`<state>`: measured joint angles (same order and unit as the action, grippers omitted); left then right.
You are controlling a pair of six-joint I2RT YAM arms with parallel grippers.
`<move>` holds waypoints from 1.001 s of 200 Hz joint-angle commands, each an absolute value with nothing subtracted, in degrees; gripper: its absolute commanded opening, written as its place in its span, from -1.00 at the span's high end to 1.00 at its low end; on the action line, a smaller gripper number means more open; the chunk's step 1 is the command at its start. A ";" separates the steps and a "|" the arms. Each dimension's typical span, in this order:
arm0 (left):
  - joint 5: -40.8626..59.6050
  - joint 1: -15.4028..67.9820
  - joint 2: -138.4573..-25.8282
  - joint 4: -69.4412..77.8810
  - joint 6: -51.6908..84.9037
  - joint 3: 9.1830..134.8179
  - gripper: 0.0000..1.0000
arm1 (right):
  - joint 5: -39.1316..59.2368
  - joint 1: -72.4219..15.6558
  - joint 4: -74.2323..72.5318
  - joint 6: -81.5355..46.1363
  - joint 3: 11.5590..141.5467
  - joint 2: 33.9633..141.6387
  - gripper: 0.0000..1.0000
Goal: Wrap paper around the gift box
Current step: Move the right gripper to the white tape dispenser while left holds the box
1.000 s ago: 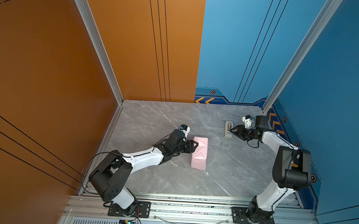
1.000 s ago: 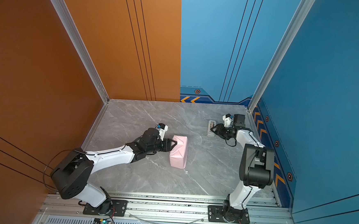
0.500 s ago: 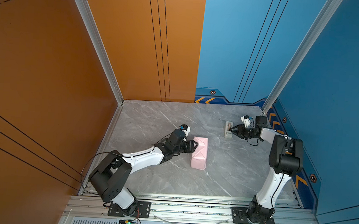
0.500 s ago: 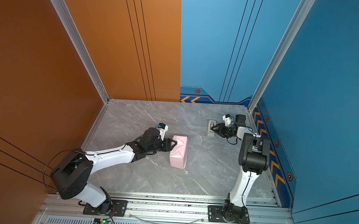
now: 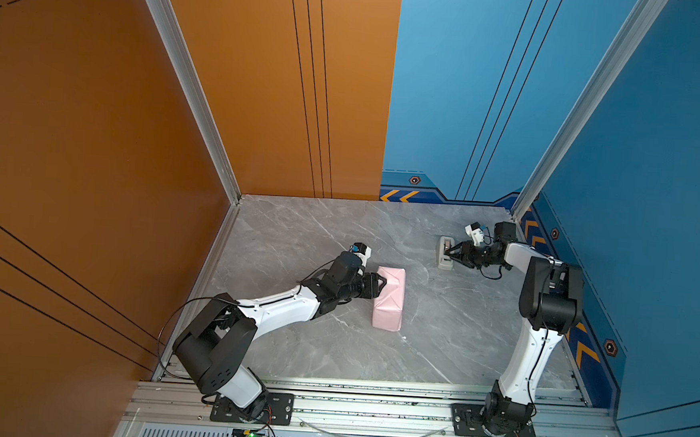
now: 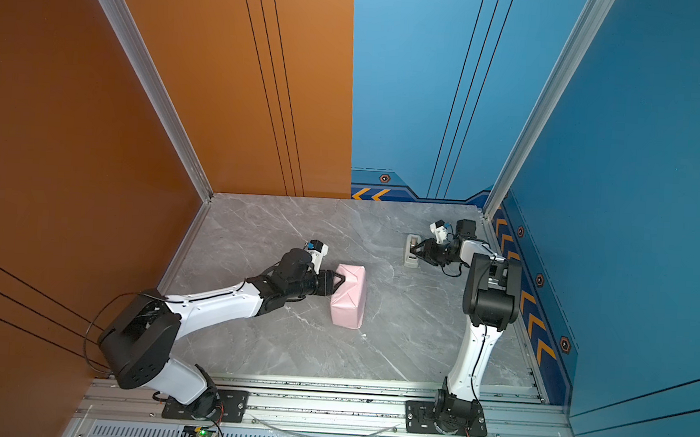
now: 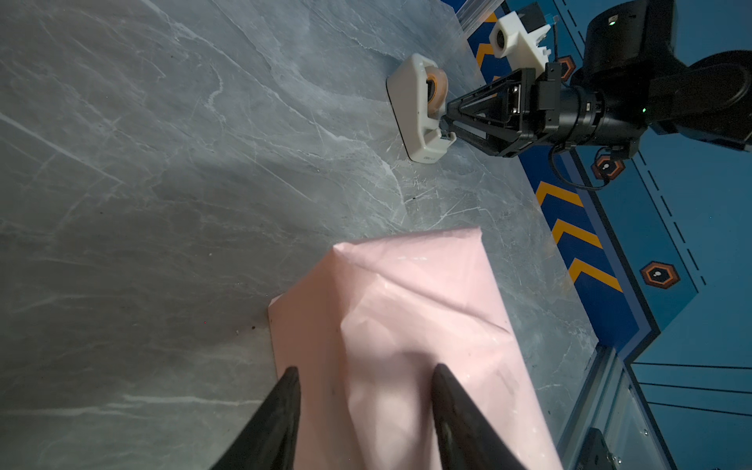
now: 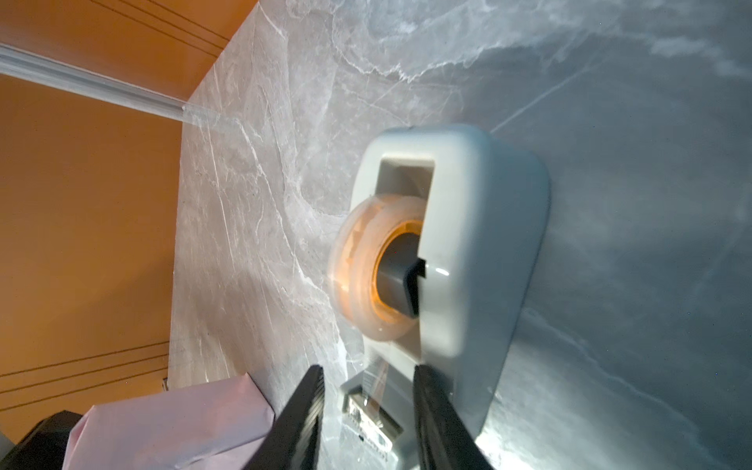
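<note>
Seen from above, a grey marble table (image 5: 318, 234) holds a parcel at its middle. The paper (image 5: 389, 299), pale pink side out, fully hides the gift box. The left gripper (image 5: 381, 282), jaws about half apart and gripping nothing, rests its fingertips on the parcel's far left edge. At the far right, the right gripper (image 5: 448, 254) has its jaws partly apart astride the cutter end of a tape dispenser (image 5: 441, 246). The thin paper probably springs open and tears easily, so press folds flat against the stiff box rather than pinching.
</note>
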<state>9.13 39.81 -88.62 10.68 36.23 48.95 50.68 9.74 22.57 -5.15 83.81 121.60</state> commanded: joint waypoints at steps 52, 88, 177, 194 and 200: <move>5.53 39.68 -91.84 -2.15 33.92 46.90 -0.04 | 50.17 8.62 34.04 1.58 90.39 126.64 0.32; 5.53 39.48 -91.55 -2.30 33.67 46.76 -0.04 | 49.14 8.27 36.66 2.36 92.69 128.27 0.33; 5.42 39.56 -91.39 -2.15 33.57 46.33 -0.03 | 53.80 8.53 38.59 2.24 96.85 131.83 0.56; 5.45 39.53 -91.40 -2.17 33.55 46.36 -0.03 | 53.83 8.77 38.58 1.67 97.02 131.69 0.66; 5.45 39.51 -91.35 -2.15 33.57 46.37 -0.03 | 54.08 8.82 38.58 1.59 97.01 131.60 0.69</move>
<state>9.04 39.77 -88.62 10.68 35.77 48.95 54.08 9.19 37.01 1.50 96.38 129.82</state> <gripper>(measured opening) 0.518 0.180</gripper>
